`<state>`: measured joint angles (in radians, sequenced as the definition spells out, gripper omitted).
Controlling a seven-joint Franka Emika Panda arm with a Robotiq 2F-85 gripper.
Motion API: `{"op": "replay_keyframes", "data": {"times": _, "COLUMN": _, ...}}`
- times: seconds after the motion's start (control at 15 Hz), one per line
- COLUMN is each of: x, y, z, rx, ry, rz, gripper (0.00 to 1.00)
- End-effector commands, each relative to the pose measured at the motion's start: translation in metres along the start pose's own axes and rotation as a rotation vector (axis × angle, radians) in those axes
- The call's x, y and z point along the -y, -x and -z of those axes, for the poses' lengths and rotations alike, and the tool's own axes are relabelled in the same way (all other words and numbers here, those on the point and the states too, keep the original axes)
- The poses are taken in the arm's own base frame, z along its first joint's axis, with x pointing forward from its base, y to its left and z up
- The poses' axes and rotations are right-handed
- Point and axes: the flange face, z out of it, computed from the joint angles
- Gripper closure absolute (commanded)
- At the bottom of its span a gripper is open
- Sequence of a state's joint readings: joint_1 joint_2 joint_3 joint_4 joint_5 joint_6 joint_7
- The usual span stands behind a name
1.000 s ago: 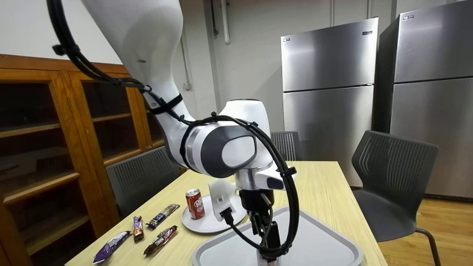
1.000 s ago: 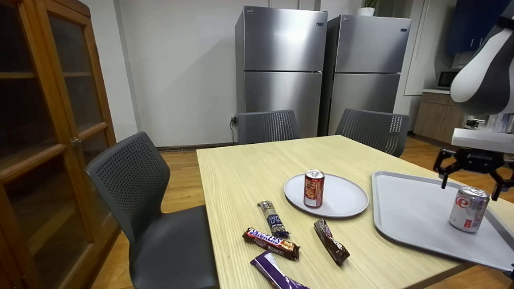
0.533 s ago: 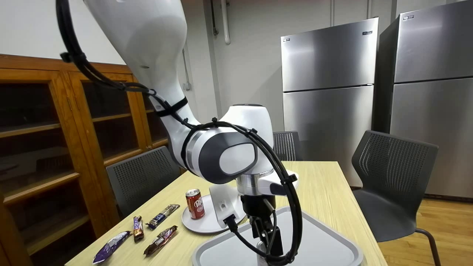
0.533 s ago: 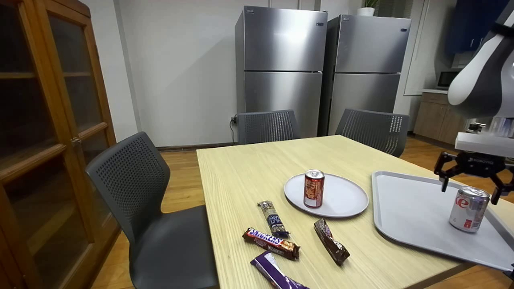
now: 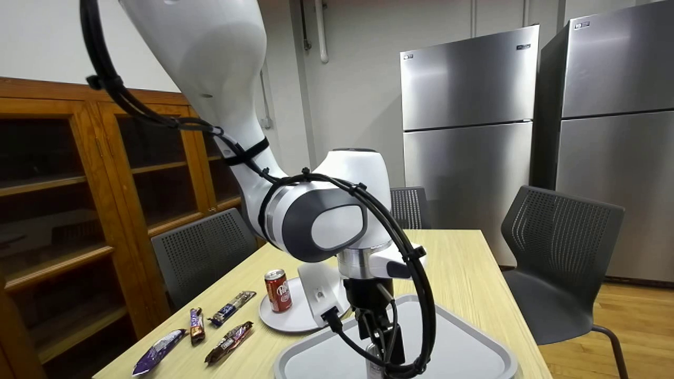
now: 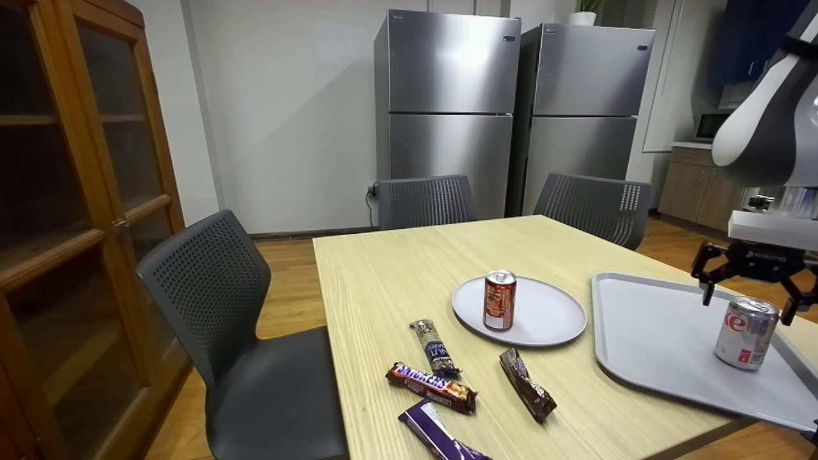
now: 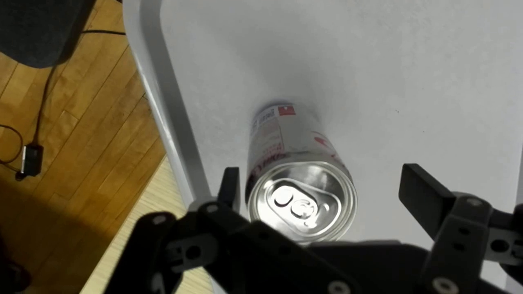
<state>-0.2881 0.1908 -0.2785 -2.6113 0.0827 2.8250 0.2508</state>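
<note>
Your silver can (image 6: 746, 335) stands upright on the grey tray (image 6: 658, 332), close to its raised rim; its long axis is vertical, its lid faces up, and part of its red lettering is turned towards the camera in an exterior view. Your pincer (image 7: 320, 190) is spread wide over it, one finger to each side of the lid, with a gap showing on both sides, so you have the can straddled but not gripped. The lid sits much nearer one finger (image 7: 231, 188) than its mate, and the tray's rim runs just beyond that nearer finger. In an exterior view, your arm's black cable (image 5: 423, 284) loops across the pincer and hides part of the can. Beside the tray on your worktop (image 6: 396, 275) is a pale plate (image 6: 553, 313) carrying an upright red can (image 6: 499, 301). Past the plate you have four wrapped bars lying at various angles: a nut bar (image 6: 436, 348), a Snickers bar (image 6: 431, 386), a brown bar (image 6: 528, 385) and a purple bar (image 6: 441, 434). Dark chairs (image 6: 425, 201) surround the worktop.
</note>
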Motion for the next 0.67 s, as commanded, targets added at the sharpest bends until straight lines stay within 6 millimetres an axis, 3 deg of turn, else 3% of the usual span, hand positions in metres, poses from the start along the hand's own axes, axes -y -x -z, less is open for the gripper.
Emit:
{"op": "replay_keyframes", "data": {"times": 0.0, "x": -0.0025, "y": 0.0012, "z": 0.0005, "rx": -0.012, "ry": -0.011, "rz": 0.023, "gripper": 0.28}}
{"op": "replay_keyframes", "data": {"times": 0.33, "x": -0.0031, "y": 0.0017, "z": 0.0007, "rx": -0.014, "ry": -0.013, "rz": 0.033, "gripper": 0.62}}
{"op": "replay_keyframes", "data": {"times": 0.6, "x": -0.005, "y": 0.0017, "z": 0.0058, "rx": -0.013, "ry": 0.002, "rz": 0.041, "gripper": 0.62}}
